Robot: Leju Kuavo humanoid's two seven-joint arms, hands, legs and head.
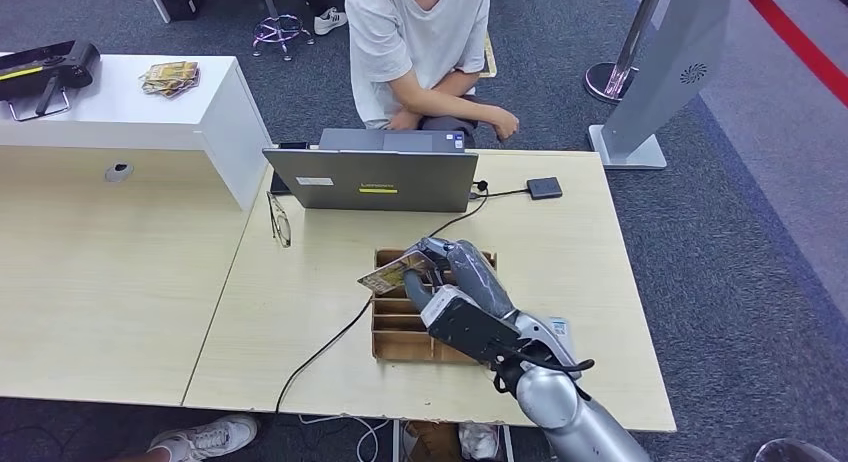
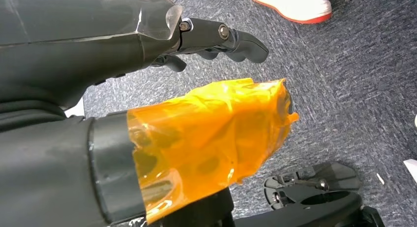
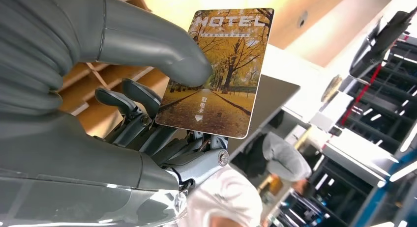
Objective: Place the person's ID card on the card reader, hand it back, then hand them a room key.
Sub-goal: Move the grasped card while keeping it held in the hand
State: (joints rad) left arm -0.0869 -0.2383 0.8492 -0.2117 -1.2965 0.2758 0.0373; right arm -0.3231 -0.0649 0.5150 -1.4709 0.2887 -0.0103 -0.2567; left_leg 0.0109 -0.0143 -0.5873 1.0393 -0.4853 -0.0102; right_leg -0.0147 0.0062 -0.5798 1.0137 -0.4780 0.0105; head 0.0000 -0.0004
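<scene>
A room key [image 3: 219, 72], printed with the word HOTEL and a picture of yellow trees, is held in the right robot hand [image 1: 440, 272]. In the right wrist view the card is pinched between the thick grey thumb [image 3: 162, 52] on its printed face and the darker fingers [image 3: 130, 101] behind it, so this robot hand is clamped on the card. In the head view the card is seen raised above the wooden tray [image 1: 392, 327] with its compartments, which stands on the desk [image 1: 590, 282] in front of the grey laptop [image 1: 372, 179].

The left robot hand [image 2: 216, 40] is seen in the left wrist view above the grey carpet, with an orange film wrapped on its thumb. Nothing is seen in it, and its fingers are apart.

The person [image 1: 420, 42] in a white shirt is seated behind the laptop, with the arms resting near the far edge of the desk. A small black card reader [image 1: 544, 188] lies on the desk to the right of the laptop, joined by a cable; no ID card is seen on it.

It is judged that the last step is in hand: the room key is taken from the tray and is to be given over. For the next move the card must be carried forward over the laptop toward the person, kept firmly pinched, and released only when it is taken by the person's hand.
</scene>
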